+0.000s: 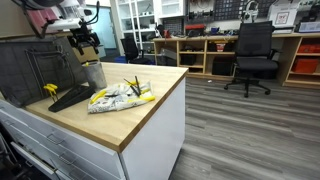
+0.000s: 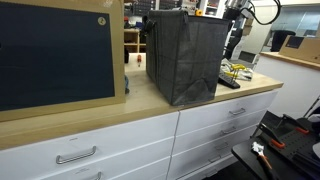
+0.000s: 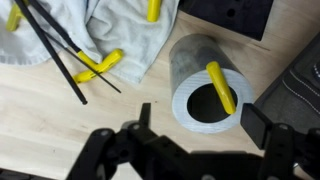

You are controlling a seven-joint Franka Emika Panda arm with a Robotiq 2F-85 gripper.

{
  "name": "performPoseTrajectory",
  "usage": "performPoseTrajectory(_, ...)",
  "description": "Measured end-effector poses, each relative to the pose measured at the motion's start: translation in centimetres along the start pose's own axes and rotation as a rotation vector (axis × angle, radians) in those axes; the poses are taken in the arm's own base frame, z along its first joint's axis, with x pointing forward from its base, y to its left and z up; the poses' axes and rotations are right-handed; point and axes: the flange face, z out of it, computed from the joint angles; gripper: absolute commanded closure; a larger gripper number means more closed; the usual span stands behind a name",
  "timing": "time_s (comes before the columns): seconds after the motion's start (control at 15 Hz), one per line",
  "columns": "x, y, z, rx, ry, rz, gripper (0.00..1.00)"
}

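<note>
Gripper (image 3: 197,128) spread wide, empty; yellow-handled tool (image 3: 221,87) just below, leaning in grey cup (image 3: 190,65). Looks light, stiff, slim, so I'd pinch exposed handle.

Peg (image 3: 221,88) in cup (image 3: 195,60); cloth (image 3: 120,25) beside, on counter (image 3: 40,120).

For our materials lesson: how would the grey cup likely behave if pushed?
The grey cup stands upright and tallish, so it may tip. Being round, it would probably roll once down. The yellow stick leaning loose inside could fall out.
</note>
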Motion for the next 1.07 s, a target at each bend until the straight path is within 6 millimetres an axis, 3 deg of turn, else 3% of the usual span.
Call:
performPoseTrajectory(0.27,1.6,-1.2,-3.6,0.026,-0.038,-0.067,0.00)
performPoseTrajectory(0.4,2.4,-1.9,-4.2,0.102,-0.064,-0.105,0.00)
performPoseTrajectory(0.73,3.4,-2.2,-1.4,0.188,-0.208,-0.173,0.00)
performPoseTrajectory(1.07,3.8,-1.2,1.9,0.180,-0.316,-0.250,0.00)
